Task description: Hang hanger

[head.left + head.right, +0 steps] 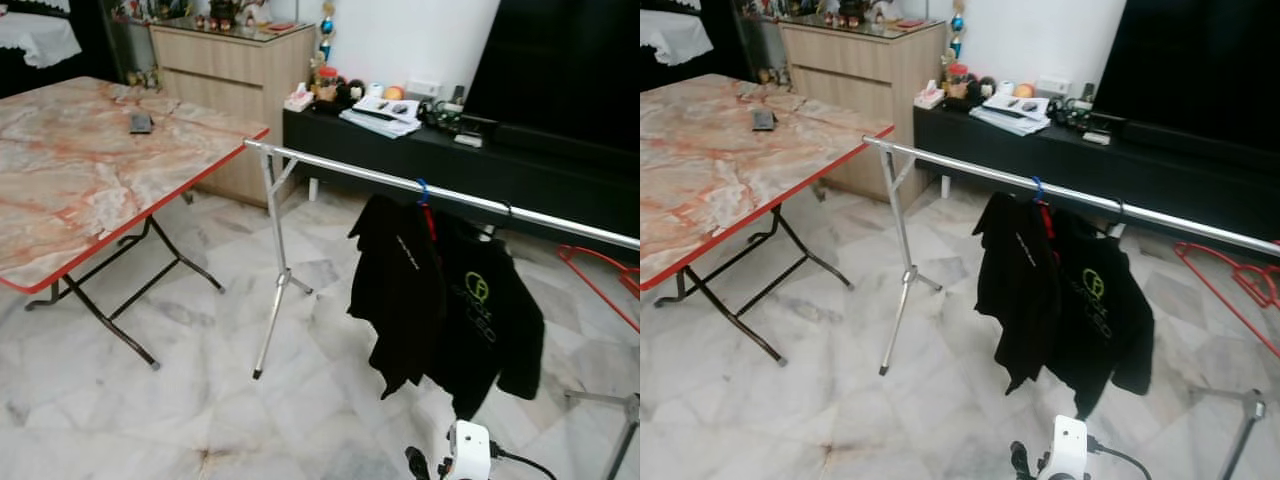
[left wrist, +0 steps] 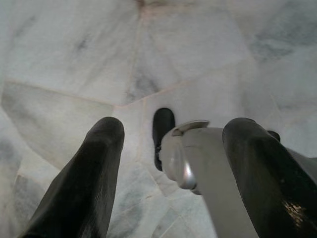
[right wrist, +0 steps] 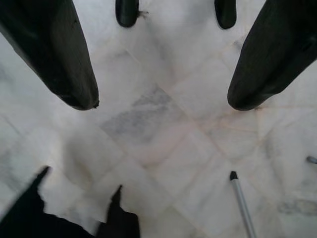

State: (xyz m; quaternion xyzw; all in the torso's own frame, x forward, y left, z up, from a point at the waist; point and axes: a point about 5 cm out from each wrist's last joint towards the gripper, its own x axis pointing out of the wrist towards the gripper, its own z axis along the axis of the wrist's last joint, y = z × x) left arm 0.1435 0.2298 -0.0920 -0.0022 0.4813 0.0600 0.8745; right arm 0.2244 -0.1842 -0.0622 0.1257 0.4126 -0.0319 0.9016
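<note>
Head views: white marble floor [image 1: 180, 410]; marble-topped worktop [image 1: 70, 170] far left. Silver rail [image 1: 450, 197] carries a black shirt [image 1: 440, 300] on a red hanger [image 1: 429, 218]; spare red hanger [image 1: 1240, 280] sits far right.

Left wrist view: left hand [image 2: 173, 163] spread, empty, above floor.

Right wrist view: right hand [image 3: 163, 94] spread, empty, above floor.

Folding table [image 1: 60, 190]: marble-pattern top in cream with orange-red veins, red rim, dark metal legs. Small dark grey object [image 1: 141, 123] near its far edge.
Clothes rail [image 1: 330, 170]: silver metal.
Two garments on rail: black one [image 1: 395, 290] with small white lettering; black T-shirt [image 1: 490, 320] with yellow-green print.
Hanger hook [image 1: 423, 190]: blue, red below.
Wire hangers [image 1: 600, 275] on rail: red.
Floor [image 1: 180, 420]: white marble tiles, grey veining.
Cabinet [image 1: 230, 70]: light wood.
Low TV bench [image 1: 400, 160]: black.
</note>
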